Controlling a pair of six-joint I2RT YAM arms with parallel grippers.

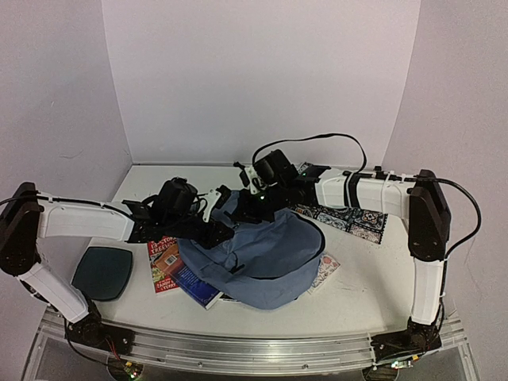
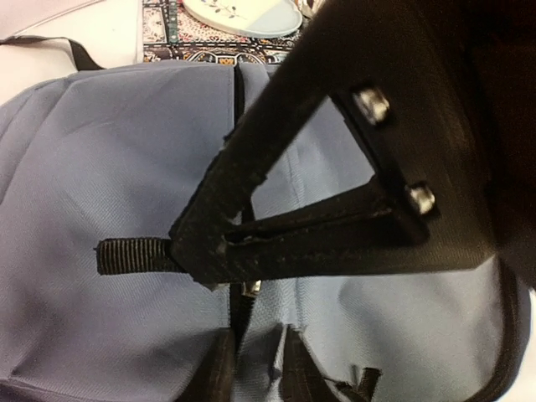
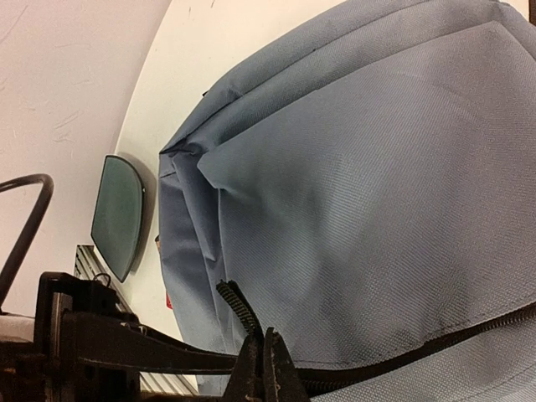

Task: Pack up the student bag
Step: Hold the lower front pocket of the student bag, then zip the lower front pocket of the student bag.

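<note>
The slate-blue student bag (image 1: 266,258) lies in the middle of the table, on top of books. My left gripper (image 1: 216,213) is at the bag's upper left edge. In the left wrist view the left gripper (image 2: 199,251) is a little open at the bag (image 2: 92,167), beside a black zipper line. My right gripper (image 1: 246,202) is at the bag's top edge, close to the left one. In the right wrist view the right gripper (image 3: 266,356) is shut at the zipper of the bag (image 3: 377,184).
A red book (image 1: 163,266) and a blue book (image 1: 194,287) stick out from under the bag's left side. A dark teal pad (image 1: 103,271) lies at the near left and shows in the right wrist view (image 3: 117,216). A patterned mat (image 1: 349,218) lies behind the bag, with a plate (image 2: 243,15) on it.
</note>
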